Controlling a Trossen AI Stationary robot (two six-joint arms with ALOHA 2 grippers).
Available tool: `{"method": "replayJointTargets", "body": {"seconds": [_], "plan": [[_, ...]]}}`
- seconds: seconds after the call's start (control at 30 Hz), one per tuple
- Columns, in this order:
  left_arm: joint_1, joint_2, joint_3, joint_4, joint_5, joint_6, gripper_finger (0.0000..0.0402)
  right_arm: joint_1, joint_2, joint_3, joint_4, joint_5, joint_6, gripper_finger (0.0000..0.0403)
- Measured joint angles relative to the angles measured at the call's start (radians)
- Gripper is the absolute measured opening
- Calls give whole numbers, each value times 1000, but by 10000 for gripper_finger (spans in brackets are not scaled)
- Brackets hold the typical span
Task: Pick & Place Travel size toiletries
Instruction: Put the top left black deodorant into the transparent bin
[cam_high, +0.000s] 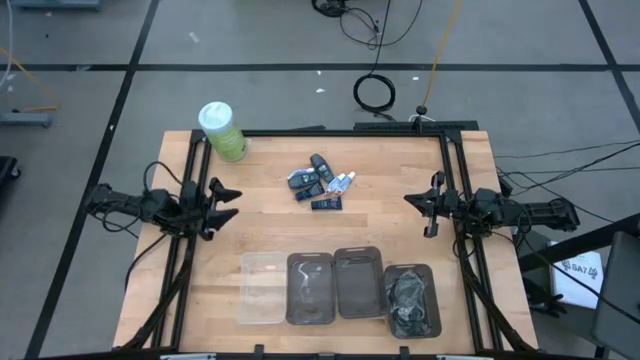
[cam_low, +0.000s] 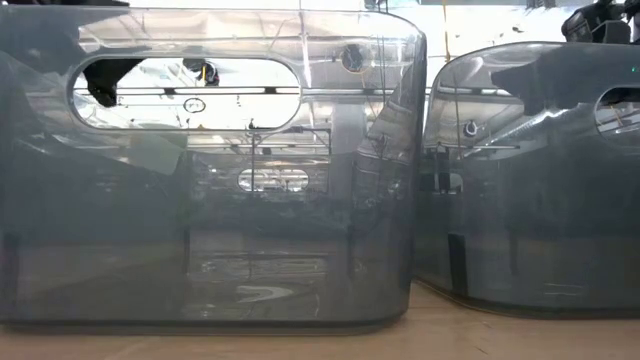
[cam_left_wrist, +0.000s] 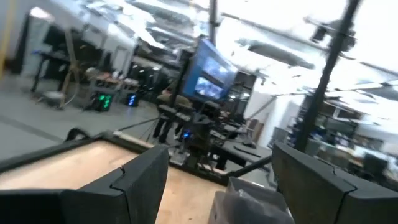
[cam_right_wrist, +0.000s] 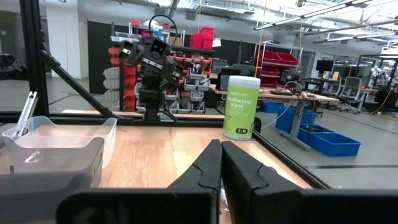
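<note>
Toiletries (cam_high: 322, 186) heaped upper centre of the desk (cam_high: 270, 225), untouched. Likely light, slippery, squashy; best pinched across the middle. Left tool (cam_high: 229, 204) at left edge: wide open, empty. Right tool (cam_high: 413, 201) at right edge: closed, empty.

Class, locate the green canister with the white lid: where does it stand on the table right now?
In the high view the green canister stands upright at the table's far left corner, left of the toiletries pile and beyond the left gripper.
</note>
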Motion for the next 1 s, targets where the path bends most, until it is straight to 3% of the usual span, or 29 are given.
{"method": "replayJointTargets", "body": {"seconds": [0.27, 0.47, 0.57, 0.77, 1.0], "plan": [[0, 11, 0, -115, -257, -158, 283, 0, 0, 0, 0, 0, 0, 2], [32, 102, 0, 65, -276, -189, 283, 0, 0, 0, 0, 0, 0, 1], [69, 193, 14, 153, -289, -174, 283, 0, 0, 0, 1, 0, 0, 1], [180, 435, 123, 116, -399, -251, 282, 0, 0, 0, 0, 0, 0, 4], [335, 747, 367, -93, -282, -261, 282, 0, 0, 0, 0, 0, 0, 4]]}}
